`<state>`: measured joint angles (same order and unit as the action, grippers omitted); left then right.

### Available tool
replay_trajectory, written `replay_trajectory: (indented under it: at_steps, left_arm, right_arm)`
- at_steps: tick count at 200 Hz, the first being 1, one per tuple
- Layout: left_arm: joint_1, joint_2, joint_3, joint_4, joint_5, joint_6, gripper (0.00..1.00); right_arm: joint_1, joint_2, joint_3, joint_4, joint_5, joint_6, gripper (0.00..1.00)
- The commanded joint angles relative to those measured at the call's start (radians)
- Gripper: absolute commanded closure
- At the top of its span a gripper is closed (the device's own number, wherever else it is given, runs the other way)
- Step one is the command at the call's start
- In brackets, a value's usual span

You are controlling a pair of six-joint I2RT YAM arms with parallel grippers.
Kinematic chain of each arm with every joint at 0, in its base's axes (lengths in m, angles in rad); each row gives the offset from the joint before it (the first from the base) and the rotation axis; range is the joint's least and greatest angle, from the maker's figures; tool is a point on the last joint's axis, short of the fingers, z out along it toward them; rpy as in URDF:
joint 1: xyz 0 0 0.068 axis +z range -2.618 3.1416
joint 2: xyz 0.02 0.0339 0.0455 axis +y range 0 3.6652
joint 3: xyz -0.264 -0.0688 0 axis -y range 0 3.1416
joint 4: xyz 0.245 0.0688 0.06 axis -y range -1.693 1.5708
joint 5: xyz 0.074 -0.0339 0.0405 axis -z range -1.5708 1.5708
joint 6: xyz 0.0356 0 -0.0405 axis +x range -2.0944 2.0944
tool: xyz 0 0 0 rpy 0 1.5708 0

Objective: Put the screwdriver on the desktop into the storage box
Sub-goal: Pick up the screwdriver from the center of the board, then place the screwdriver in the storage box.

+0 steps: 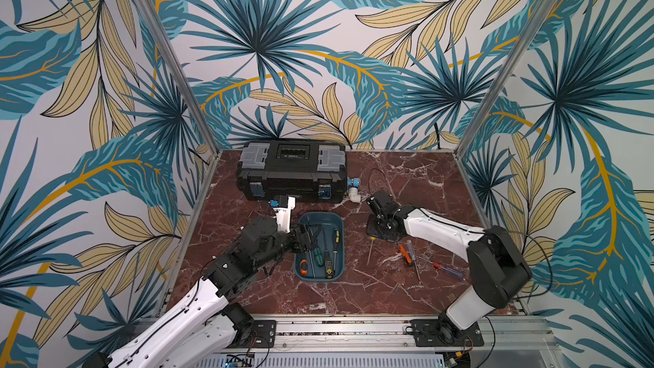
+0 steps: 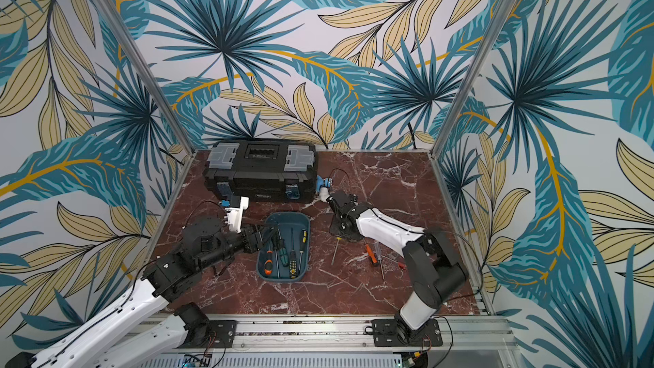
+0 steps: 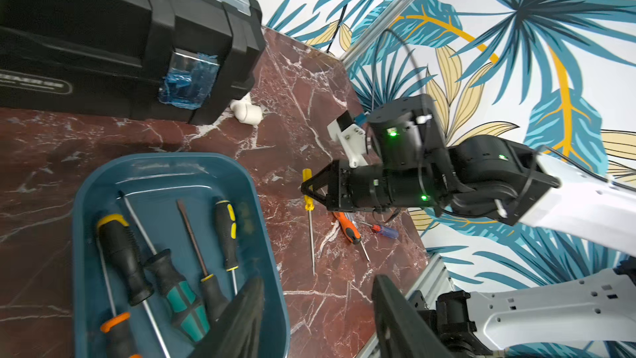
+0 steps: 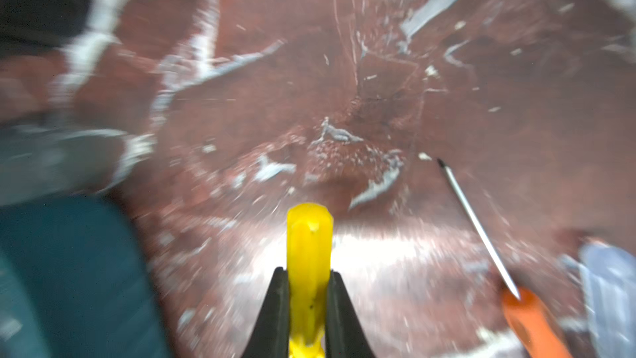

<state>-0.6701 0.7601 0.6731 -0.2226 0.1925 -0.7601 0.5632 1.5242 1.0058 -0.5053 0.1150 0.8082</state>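
Observation:
A yellow-handled screwdriver (image 1: 372, 239) (image 2: 339, 239) lies on the desktop (image 1: 354, 295) to the right of the storage box (image 1: 318, 279). My right gripper (image 4: 308, 272) is shut on the yellow handle (image 4: 309, 235). The left wrist view shows the right gripper (image 3: 305, 189) low over that handle (image 3: 307, 180), and the thin shaft (image 3: 311, 239) lies along the marble. My left gripper (image 3: 316, 322) is open with nothing between its fingers. One finger (image 3: 241, 318) hangs over the teal storage box (image 3: 165, 163), which holds several screwdrivers.
More screwdrivers lie right of the yellow one: an orange-handled one (image 1: 404, 254), a clear-handled one (image 1: 410, 247) and a red-and-blue one (image 1: 449, 270). A black toolbox (image 1: 292, 171) stands at the back. Beside it is a white pipe elbow (image 1: 354, 195).

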Motion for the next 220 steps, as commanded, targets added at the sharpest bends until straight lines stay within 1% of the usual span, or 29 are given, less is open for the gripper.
replay_trajectory:
  at_steps: [1, 20, 23, 43, 67, 88, 98, 117, 133, 161, 186, 203, 220]
  left_arm:
    - [0.000, 0.015, -0.052, 0.237, 0.130, -0.067, 0.41]
    - [0.000, 0.055, -0.090, 0.438, 0.243, -0.144, 0.38]
    - [0.000, 0.066, -0.096, 0.468, 0.262, -0.157, 0.37]
    - [-0.007, 0.160, -0.115, 0.658, 0.369, -0.242, 0.35]
    - [-0.040, 0.281, -0.116, 0.804, 0.461, -0.325, 0.35]
    - [-0.081, 0.353, -0.115, 0.906, 0.493, -0.355, 0.36]
    - [-0.093, 0.368, -0.113, 0.907, 0.484, -0.346, 0.37]
    - [-0.104, 0.378, -0.103, 0.840, 0.461, -0.309, 0.37]
    - [-0.105, 0.380, -0.103, 0.840, 0.460, -0.306, 0.38]
    - [-0.107, 0.380, -0.096, 0.832, 0.459, -0.304, 0.43]
    - [-0.106, 0.382, -0.089, 0.828, 0.456, -0.302, 0.47]
    - [-0.107, 0.383, -0.086, 0.830, 0.451, -0.301, 0.49]
    - [-0.106, 0.383, -0.081, 0.836, 0.448, -0.298, 0.56]
  right_arm:
    - [0.017, -0.205, -0.081, 0.107, -0.105, -0.021, 1.00]
    - [0.020, -0.388, -0.186, 0.275, -0.239, 0.024, 1.00]
    - [0.019, -0.414, -0.202, 0.337, -0.257, 0.035, 1.00]
    - [0.021, -0.551, -0.292, 0.535, -0.341, 0.119, 1.00]
    - [0.020, -0.616, -0.338, 0.700, -0.399, 0.208, 1.00]
    - [0.021, -0.628, -0.340, 0.756, -0.429, 0.245, 1.00]
    - [0.020, -0.634, -0.341, 0.774, -0.437, 0.257, 1.00]
    - [0.020, -0.640, -0.346, 0.818, -0.458, 0.282, 1.00]
    - [0.021, -0.641, -0.346, 0.827, -0.470, 0.295, 1.00]
    - [0.023, -0.643, -0.362, 0.828, -0.477, 0.303, 1.00]
    - [0.023, -0.644, -0.386, 0.873, -0.495, 0.330, 1.00]
    - [0.024, -0.642, -0.387, 0.870, -0.506, 0.333, 1.00]
    - [0.026, -0.639, -0.387, 0.863, -0.511, 0.331, 1.00]
